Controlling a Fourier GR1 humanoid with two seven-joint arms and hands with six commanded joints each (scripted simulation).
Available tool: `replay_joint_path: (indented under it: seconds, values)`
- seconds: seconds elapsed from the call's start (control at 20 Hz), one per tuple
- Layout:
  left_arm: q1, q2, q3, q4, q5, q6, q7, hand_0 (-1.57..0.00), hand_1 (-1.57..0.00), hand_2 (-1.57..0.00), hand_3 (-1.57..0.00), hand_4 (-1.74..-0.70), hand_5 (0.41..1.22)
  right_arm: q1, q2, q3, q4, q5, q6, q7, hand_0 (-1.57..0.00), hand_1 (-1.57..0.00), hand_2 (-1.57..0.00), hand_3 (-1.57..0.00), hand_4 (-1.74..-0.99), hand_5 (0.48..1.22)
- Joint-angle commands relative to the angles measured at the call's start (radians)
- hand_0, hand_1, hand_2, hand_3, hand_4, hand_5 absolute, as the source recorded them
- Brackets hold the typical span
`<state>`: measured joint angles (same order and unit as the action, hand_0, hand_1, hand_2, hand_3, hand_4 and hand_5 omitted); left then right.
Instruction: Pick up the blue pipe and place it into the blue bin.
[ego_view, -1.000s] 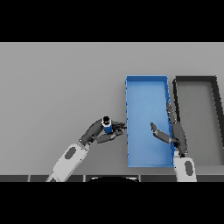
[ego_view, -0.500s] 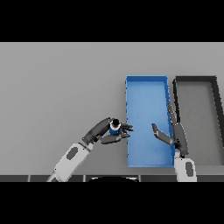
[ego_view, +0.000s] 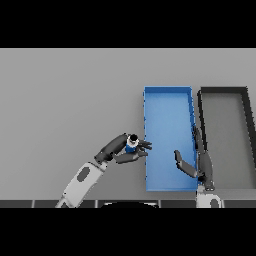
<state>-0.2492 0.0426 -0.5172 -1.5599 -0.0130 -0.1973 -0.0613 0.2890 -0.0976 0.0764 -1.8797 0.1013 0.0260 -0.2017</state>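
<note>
A: Left hand (ego_view: 122, 150), what's it got?

B: The blue pipe (ego_view: 131, 143). Fingers and thumb curled round it, pipe sits between them, one pale open end turned up toward the camera (only a small bit of blue body shows, the rest is hidden by the fingers).

A: Where is the pipe against the bin?

B: Just beside the left wall of the blue bin (ego_view: 168, 102), outside it, near the lower half of that wall. The fingertips (ego_view: 147, 146) of that hand reach the bin's left edge. Whether the pipe is off the grey counter (ego_view: 65, 100) I cannot tell from this view.

A: Right hand?

B: Right hand (ego_view: 202, 162) is at the bin's lower right, along its right wall. Fingers straight and pointing up the picture, thumb spread out over the bin floor, nothing in it.

A: Anything else?

B: A dark grey bin (ego_view: 224, 91) just right of the blue one, sides nearly touching.
</note>
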Motion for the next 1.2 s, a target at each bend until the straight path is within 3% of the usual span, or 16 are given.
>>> replay_joint_path:
  seconds: [0.0, 0.15, 0.3, 0.5, 0.65, 0.85, 1.15]
  values:
    - [0.004, 0.002, 0.006, -0.004, 0.008, -0.011, 0.0, -1.57, -1.57, -1.57, -1.57, -1.47, 1.221, -0.007, -0.022, 0.0, -0.025, -0.076, 0.066, 0.029, 0.0, -0.02, -0.09, 0.0, -1.202, 0.624]
    - [0.006, -0.022, -0.002, -0.016, -0.014, -0.013, 0.013, -1.57, -1.57, -1.57, -1.57, -1.47, 1.221, -0.07, -0.11, 0.007, -0.111, -0.232, 0.195, 0.145, 0.0, -0.02, -0.12, 0.0, -1.224, 0.6]
    - [0.021, -0.024, 0.007, -0.02, -0.019, -0.03, 0.011, -1.57, -1.57, -1.57, -1.57, -1.47, 1.221, -0.176, -0.184, 0.036, -0.181, -0.335, 0.26, 0.285, 0.0, -0.01, -0.11, 0.0, -1.247, 0.568]
    - [0.006, -0.037, 0.031, -0.02, -0.031, -0.04, 0.038, -1.57, -1.57, -1.57, -1.57, -1.47, 1.221, -0.321, -0.237, 0.101, -0.211, -0.333, 0.292, 0.412, 0.0, 0.0, -0.08, 0.0, -1.281, 0.558]
    - [0.016, -0.042, 0.032, -0.017, -0.055, -0.051, 0.017, -1.57, -1.57, -1.57, -1.57, -1.47, 1.221, -0.39, -0.231, 0.157, -0.212, -0.322, 0.314, 0.441, 0.0, 0.0, -0.04, 0.0, -1.298, 0.559]
    - [0.017, -0.053, 0.047, -0.011, -0.061, -0.074, 0.011, -1.57, -1.57, -1.57, -1.57, -1.47, 1.221, -0.491, -0.211, 0.215, -0.206, -0.37, 0.337, 0.527, 0.0, 0.0, -0.04, 0.0, -1.282, 0.555]
    - [0.011, -0.072, 0.081, 0.005, -0.042, -0.127, 0.029, -1.57, -1.57, -1.57, -1.57, -1.47, 1.221, -0.685, -0.166, 0.264, -0.102, -0.348, 0.363, 0.604, -0.01, -0.02, -0.07, 0.0, -1.209, 0.534]
